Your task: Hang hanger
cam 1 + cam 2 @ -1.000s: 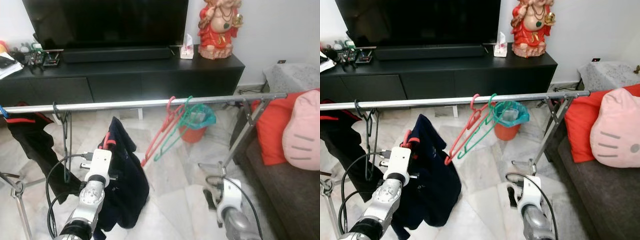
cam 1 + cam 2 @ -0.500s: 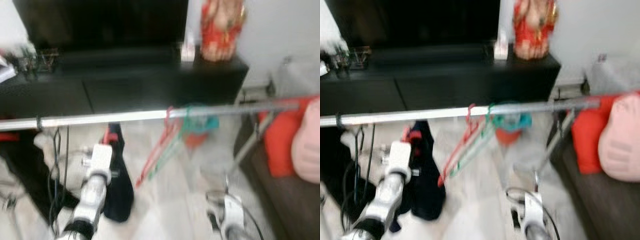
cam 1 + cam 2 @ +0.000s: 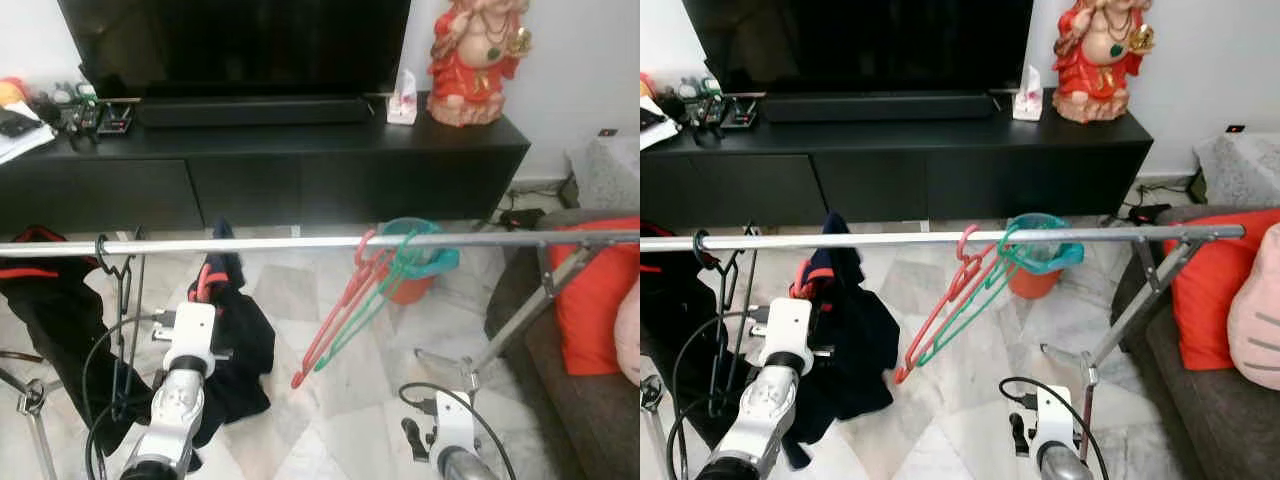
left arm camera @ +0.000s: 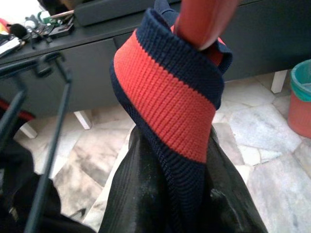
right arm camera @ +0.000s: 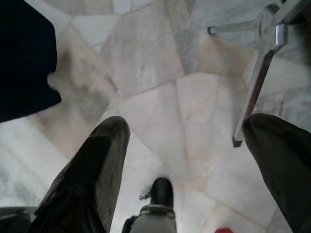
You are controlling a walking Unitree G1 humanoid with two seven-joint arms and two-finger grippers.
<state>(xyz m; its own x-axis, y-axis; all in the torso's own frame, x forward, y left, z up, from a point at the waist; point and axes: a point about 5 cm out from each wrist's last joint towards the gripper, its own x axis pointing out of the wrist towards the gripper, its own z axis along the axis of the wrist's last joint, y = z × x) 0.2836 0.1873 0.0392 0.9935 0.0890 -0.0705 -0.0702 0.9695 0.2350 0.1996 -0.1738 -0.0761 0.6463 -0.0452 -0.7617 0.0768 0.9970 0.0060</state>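
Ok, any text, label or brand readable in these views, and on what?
None can be read.
Tissue box on the TV stand: print too small to read.
Clutter at the stand's left end: too small to read.
Jacket held at the left gripper: stripes, no lettering.

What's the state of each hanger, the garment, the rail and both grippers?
left gripper: raised below the rail, holding up the hanger with the navy garment
navy garment: draped on a red hanger, not yet on the rail
rail: level
red hanger: hooked on rail, tilted
green hanger: hooked on rail, tilted
black hanger: hooked on rail, empty
right gripper: open, low, empty
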